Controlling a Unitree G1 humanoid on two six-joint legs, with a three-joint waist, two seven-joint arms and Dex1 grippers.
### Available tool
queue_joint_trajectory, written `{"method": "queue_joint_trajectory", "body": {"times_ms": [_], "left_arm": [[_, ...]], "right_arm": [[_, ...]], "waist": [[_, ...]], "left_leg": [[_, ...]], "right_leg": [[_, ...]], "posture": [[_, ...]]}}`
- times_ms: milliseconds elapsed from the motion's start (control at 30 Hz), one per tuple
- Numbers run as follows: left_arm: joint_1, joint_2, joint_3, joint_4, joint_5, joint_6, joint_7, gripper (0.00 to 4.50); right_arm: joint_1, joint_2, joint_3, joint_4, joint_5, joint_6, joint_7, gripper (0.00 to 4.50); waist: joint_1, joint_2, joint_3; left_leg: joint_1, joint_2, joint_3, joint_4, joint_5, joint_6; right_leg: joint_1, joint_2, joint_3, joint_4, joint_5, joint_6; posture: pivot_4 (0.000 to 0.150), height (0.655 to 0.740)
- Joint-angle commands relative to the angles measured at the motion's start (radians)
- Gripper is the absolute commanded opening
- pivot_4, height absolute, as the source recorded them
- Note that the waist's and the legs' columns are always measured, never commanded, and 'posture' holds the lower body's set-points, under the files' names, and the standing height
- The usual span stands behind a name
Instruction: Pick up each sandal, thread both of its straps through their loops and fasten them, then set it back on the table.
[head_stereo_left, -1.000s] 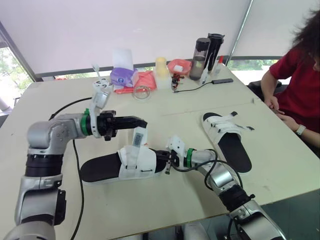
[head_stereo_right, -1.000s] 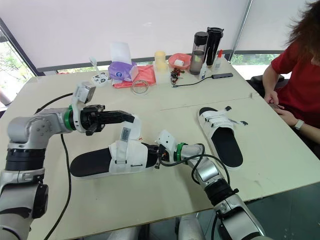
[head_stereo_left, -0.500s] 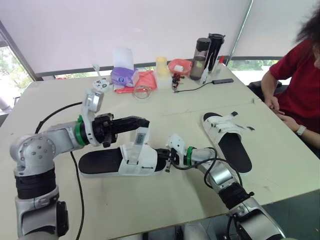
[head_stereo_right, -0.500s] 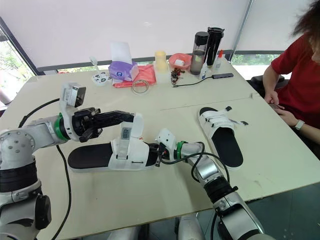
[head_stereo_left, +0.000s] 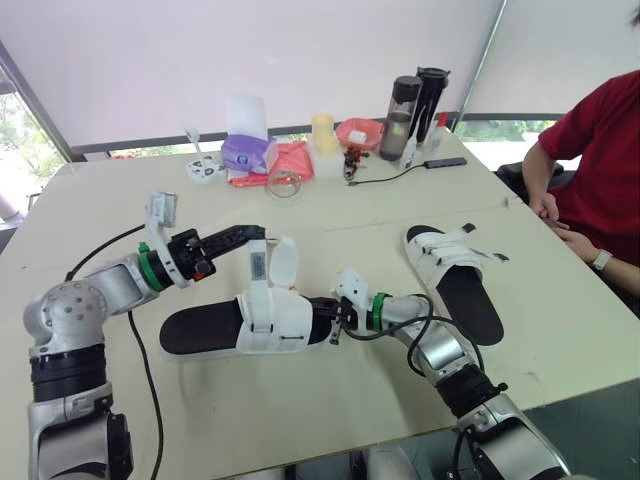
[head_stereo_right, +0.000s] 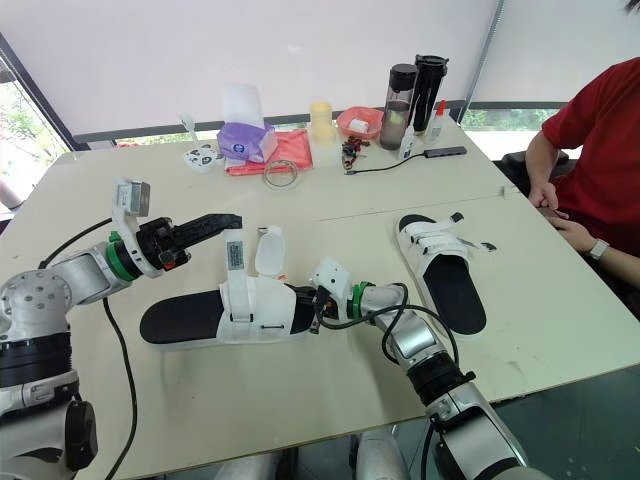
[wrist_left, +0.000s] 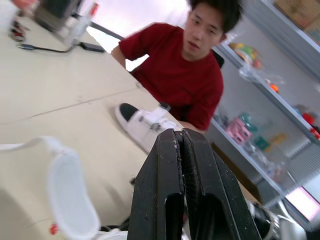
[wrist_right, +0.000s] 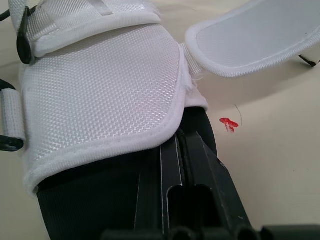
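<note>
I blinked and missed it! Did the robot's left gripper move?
Yes. The left gripper slid toward the robot's left, farther from the far sandal.

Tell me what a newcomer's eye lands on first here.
A black-soled sandal lies mid-table with both white straps standing up unfastened, the left gripper shut on the end of one and the right gripper pushed into its toe end. A second sandal lies to the robot's right, near a person in a red shirt.
</note>
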Motion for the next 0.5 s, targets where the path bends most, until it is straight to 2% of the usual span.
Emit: {"method": "queue_joint_trajectory", "body": {"times_ms": [33, 500], "left_arm": [[-0.007, 0.006, 0.011, 0.052, 0.032, -0.066, -0.024, 0.04], [-0.075, -0.012, -0.174, 0.351, 0.277, -0.25, -0.194, 0.04]], "right_arm": [[0.054, -0.024, 0.028, 0.094, -0.078, 0.051, -0.025, 0.0], [0.051, -0.025, 0.025, 0.09, -0.079, 0.056, -0.024, 0.0]], "waist": [[0.0, 0.0, 0.0], [0.0, 0.0, 0.0]], "left_leg": [[0.0, 0.0, 0.0, 0.0, 0.0, 0.0], [-0.001, 0.0, 0.0, 0.0, 0.0, 0.0]], "right_leg": [[0.0, 0.0, 0.0, 0.0, 0.0, 0.0], [0.0, -0.001, 0.0, -0.001, 0.0, 0.0]], "posture": [[0.15, 0.74], [0.15, 0.74]]}}
